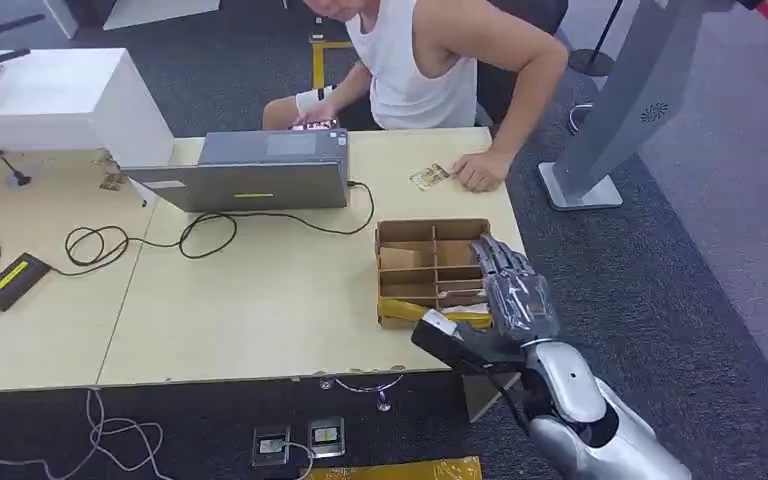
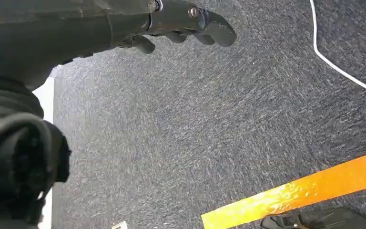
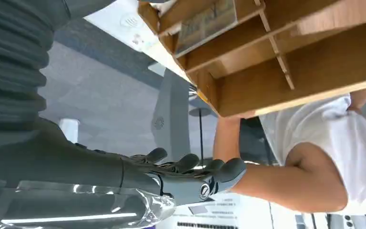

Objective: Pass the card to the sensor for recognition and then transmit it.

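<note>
The right hand (image 1: 513, 290) hovers over the right edge of the desk (image 1: 260, 310), beside the right side of the divided cardboard box (image 1: 430, 268). Its fingers (image 3: 190, 164) are stretched out nearly straight and slightly apart, and nothing is held between them; whether they brush the box wall cannot be told. The left hand (image 2: 171, 24) hangs above dark carpet (image 2: 219, 133), its fingers stretched out and holding nothing.

A card (image 1: 429, 177) lies flat near the far right corner of the desk, just beside a person's hand (image 1: 480, 170) that rests on the desktop. It looks small and pale with a gold-brown print; finer detail is too small to read. In the right wrist view another card (image 3: 205, 21) stands in one of the box's compartments.

An open grey laptop (image 1: 250, 172) sits at the far edge of the desk, with a black cable (image 1: 210, 225) trailing from it towards the left.
</note>
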Action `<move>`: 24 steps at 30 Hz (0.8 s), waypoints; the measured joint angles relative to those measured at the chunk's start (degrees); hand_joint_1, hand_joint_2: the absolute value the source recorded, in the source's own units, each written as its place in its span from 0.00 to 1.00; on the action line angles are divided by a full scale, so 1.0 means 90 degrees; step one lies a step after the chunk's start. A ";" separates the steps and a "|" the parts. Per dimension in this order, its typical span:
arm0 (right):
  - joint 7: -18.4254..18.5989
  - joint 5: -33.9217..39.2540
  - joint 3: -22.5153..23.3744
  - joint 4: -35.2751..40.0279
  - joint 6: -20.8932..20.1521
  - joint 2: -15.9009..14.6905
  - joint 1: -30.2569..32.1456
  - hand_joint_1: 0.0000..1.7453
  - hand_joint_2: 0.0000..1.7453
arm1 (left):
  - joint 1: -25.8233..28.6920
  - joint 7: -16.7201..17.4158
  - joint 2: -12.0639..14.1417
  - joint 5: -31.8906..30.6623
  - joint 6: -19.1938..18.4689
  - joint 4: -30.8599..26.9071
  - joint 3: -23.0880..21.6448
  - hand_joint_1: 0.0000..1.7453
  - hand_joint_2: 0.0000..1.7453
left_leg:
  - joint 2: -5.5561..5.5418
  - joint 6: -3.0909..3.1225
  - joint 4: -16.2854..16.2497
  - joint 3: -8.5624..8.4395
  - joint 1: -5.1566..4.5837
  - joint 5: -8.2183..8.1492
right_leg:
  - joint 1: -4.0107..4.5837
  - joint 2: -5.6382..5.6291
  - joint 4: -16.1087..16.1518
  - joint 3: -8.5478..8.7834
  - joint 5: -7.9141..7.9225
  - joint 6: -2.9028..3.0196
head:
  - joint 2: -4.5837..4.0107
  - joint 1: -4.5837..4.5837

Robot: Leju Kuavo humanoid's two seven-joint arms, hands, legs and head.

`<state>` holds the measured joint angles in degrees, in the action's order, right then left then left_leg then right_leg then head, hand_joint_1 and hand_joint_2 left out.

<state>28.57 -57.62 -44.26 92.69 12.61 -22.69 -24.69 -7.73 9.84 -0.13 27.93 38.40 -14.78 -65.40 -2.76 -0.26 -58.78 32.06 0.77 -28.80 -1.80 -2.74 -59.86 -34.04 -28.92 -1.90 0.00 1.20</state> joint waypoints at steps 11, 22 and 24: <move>-0.0131 -0.0017 -0.0216 -0.0529 -0.0327 0.0163 -0.0511 0.00 1.00 | -0.0002 -0.0022 0.0000 0.0155 0.0017 0.0000 0.0000 0.00 0.00 | -0.0003 0.0000 0.0000 0.0004 0.0001 0.0000 | 0.0001 0.0003 -0.0001 0.0000 0.0000 0.0000 | 0.0000 0.0000; -0.0340 0.0165 -0.0532 -0.1314 -0.0386 0.0481 -0.0827 0.00 1.00 | -0.0025 -0.0022 0.0032 0.0153 0.0010 0.0000 0.0000 0.00 0.00 | -0.0005 0.0000 0.0000 0.0004 0.0001 0.0001 | 0.0001 0.0004 -0.0002 -0.0001 0.0000 0.0000 | 0.0000 -0.0002; -0.0347 0.0177 -0.0568 -0.1413 -0.0381 0.0522 -0.0848 0.00 1.00 | -0.0026 -0.0022 0.0032 0.0155 0.0010 0.0000 0.0000 0.00 0.00 | -0.0006 0.0000 0.0000 0.0004 0.0001 0.0001 | 0.0001 0.0004 -0.0002 -0.0001 0.0000 0.0001 | 0.0000 0.0000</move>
<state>25.44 -56.02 -49.37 79.98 9.18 -17.99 -32.32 -7.96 9.64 0.15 29.33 38.49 -14.78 -65.40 -2.81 -0.27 -58.78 32.10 0.78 -28.80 -1.79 -2.71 -59.88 -34.05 -28.93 -1.89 0.00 1.20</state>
